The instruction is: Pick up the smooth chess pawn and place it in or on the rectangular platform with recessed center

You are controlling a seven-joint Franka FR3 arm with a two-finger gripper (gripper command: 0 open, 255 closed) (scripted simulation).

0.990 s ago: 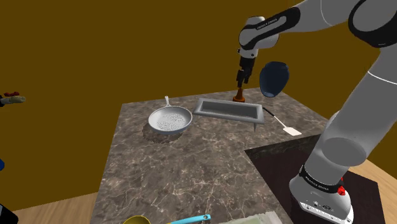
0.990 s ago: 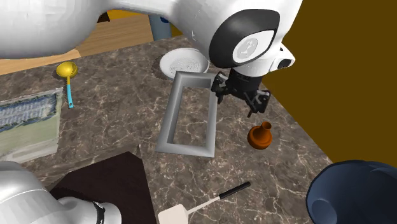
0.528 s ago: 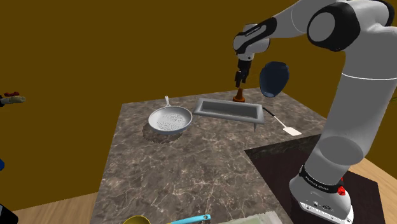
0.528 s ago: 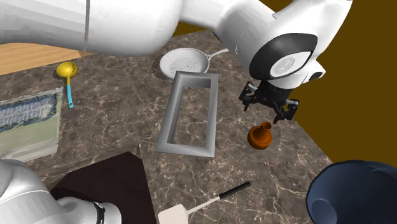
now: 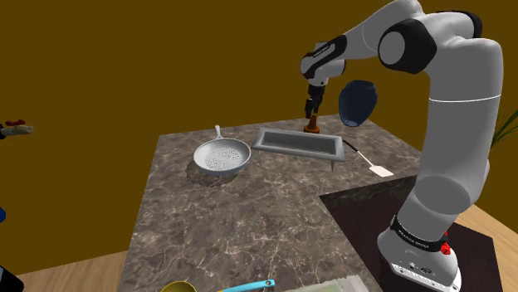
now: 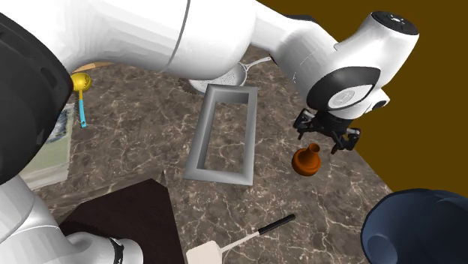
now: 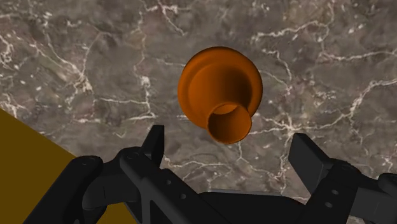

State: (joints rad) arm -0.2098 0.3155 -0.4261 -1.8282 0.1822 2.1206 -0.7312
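Note:
The chess pawn (image 7: 221, 95) is smooth and orange-brown, standing upright on the marble counter (image 5: 249, 207) near its far edge. My black gripper (image 7: 228, 153) hangs open straight above it, with the pawn's head between the two fingers (image 7: 154, 143) and untouched. In the second exterior view the gripper (image 6: 328, 138) sits just above the pawn (image 6: 307, 160). The grey rectangular platform (image 6: 222, 133) with a recessed centre lies beside the pawn, toward the counter's middle. The shoulder view shows the gripper (image 5: 312, 109) over the pawn (image 5: 313, 126), behind the platform (image 5: 299, 145).
A white pan (image 5: 221, 155) sits to the shoulder view's left of the platform. A dark blue vase (image 5: 358, 102) stands close to the pawn on its other side. A white spatula (image 5: 369, 161) lies near the counter's edge; a yellow ladle (image 6: 79, 94) and a cloth (image 6: 41, 150) lie far off.
The gripper has moved toward the counter's far edge until it is over the pawn, and has come down a little. The fingers stayed open. The pawn has not moved.

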